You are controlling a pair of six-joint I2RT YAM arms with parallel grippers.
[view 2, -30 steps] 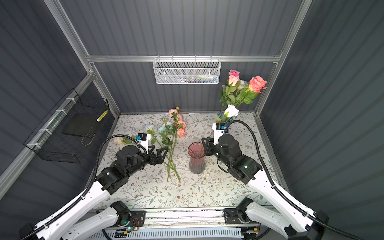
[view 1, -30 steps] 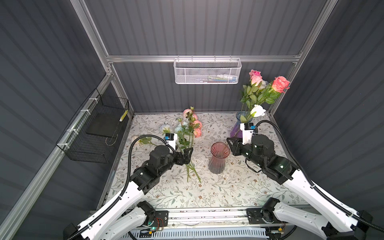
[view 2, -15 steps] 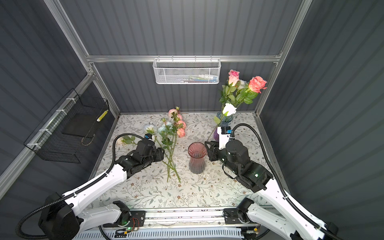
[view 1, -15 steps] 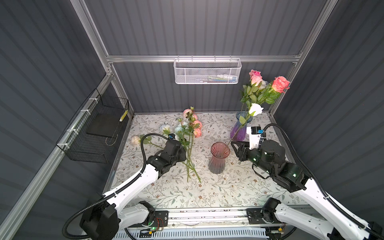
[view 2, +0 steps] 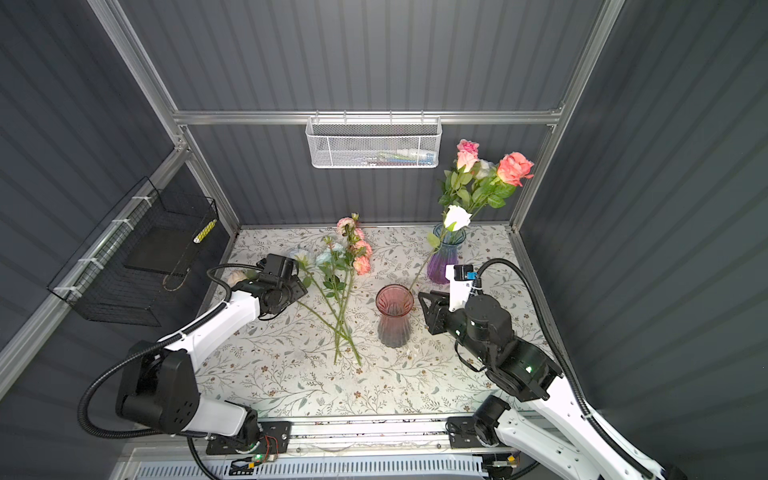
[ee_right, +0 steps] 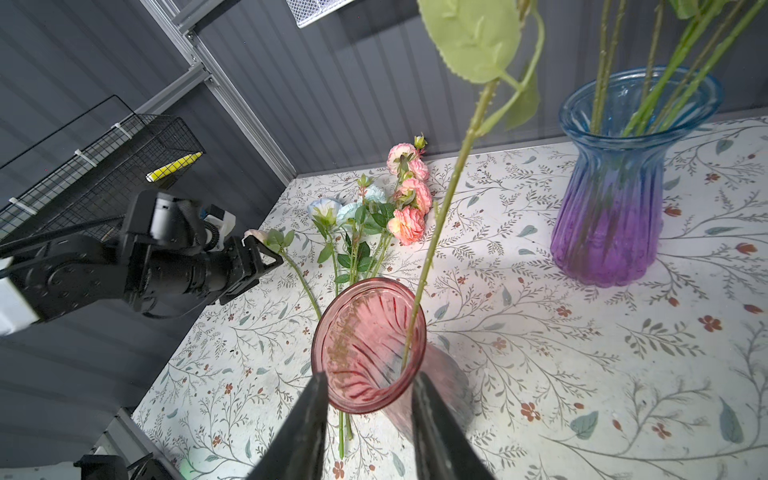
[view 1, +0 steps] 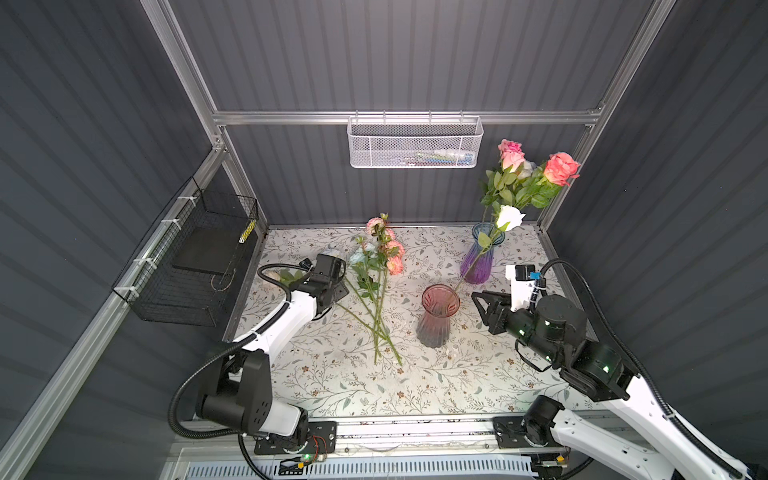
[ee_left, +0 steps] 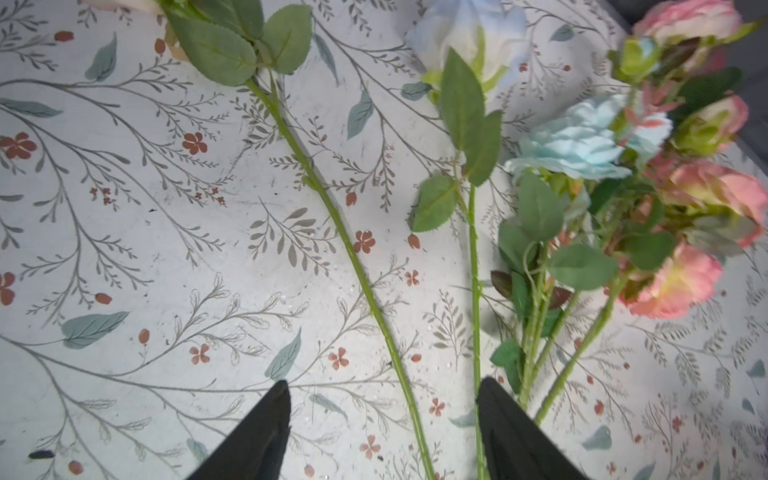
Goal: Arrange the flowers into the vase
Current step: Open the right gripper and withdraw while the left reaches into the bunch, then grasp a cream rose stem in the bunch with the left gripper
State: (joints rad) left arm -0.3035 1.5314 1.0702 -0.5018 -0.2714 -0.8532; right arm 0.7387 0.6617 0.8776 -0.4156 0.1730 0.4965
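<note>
Both tools apart, neither clamped on anything.
Left tool [ee_left: 383, 384] straddles one of the loose flowers [view 1: 374, 268] lying left of the counter [view 1: 332, 386] centre; right tool [ee_right: 370, 375] empty beside the pink vase [view 1: 432, 328] holding a white rose [view 1: 510, 216]; roses [view 1: 521, 185] fill the blue vase [view 1: 478, 266], far right corner.

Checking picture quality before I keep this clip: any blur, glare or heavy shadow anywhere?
Both top views: sharp, table brightly lit, walls dark. Left wrist view: flower stems sharp, fingers blurred. Right wrist view: nearest leaf washed out and soft, fingers blurred, pink vase clear.
</note>
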